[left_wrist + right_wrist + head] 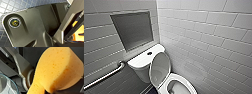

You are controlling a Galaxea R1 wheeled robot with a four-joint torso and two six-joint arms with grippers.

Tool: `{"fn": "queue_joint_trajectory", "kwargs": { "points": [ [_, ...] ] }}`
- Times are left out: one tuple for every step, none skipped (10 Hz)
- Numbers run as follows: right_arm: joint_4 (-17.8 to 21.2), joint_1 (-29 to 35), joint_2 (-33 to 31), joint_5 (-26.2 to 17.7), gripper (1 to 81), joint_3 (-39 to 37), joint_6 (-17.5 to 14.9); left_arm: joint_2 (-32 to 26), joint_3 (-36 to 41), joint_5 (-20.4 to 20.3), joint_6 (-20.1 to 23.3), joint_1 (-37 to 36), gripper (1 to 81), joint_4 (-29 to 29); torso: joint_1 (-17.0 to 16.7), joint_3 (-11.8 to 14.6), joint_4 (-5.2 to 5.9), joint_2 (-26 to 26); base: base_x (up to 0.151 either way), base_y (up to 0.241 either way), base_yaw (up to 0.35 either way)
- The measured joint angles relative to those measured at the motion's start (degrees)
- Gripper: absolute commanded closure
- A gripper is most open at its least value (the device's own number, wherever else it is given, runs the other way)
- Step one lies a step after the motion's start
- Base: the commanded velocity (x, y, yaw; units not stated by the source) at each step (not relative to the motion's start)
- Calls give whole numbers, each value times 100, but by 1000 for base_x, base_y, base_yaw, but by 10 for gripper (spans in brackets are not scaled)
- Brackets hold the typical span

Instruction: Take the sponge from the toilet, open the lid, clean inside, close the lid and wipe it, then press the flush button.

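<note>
The white toilet [177, 86] stands in the corner in the head view. Its lid [159, 66] is raised and leans back against the tank, so the oval bowl lies open below it. The small dark flush button [149, 53] sits in the middle of the flat tank top [140, 61]. In the right wrist view the orange sponge [58, 70] looms large and close, pinched at one end by my right gripper [50, 91], which is shut on it. My left gripper is open. An orange patch [79, 31] shows past the robot's bar in the left wrist view.
White tiled walls close in behind and to the right of the toilet. A metal grab bar [105, 76] runs along the left wall, under a recessed grey panel [132, 28]. Dark blue floor tiles [11, 6] lie below the left wrist.
</note>
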Motion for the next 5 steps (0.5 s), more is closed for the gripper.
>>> {"fn": "queue_joint_trajectory", "kwargs": {
  "points": [
    [0,0,-15,13,811,2,0,79,-148,-71,9,13,10,40,-133,2,0,207,0,0,0],
    [0,0,-48,18,811,4,0,196,-236,-123,13,16,10,60,-266,2,0,415,0,0,0],
    [0,0,-69,18,811,2,0,291,-289,-151,13,16,10,66,-402,2,0,625,0,0,0],
    [7,13,-72,29,811,2,2,361,-358,-171,13,27,10,73,-540,2,0,841,0,0,0],
    [18,35,-69,33,811,2,11,405,-449,-166,13,32,10,77,-666,2,0,1036,0,0,0]
  ]
}}
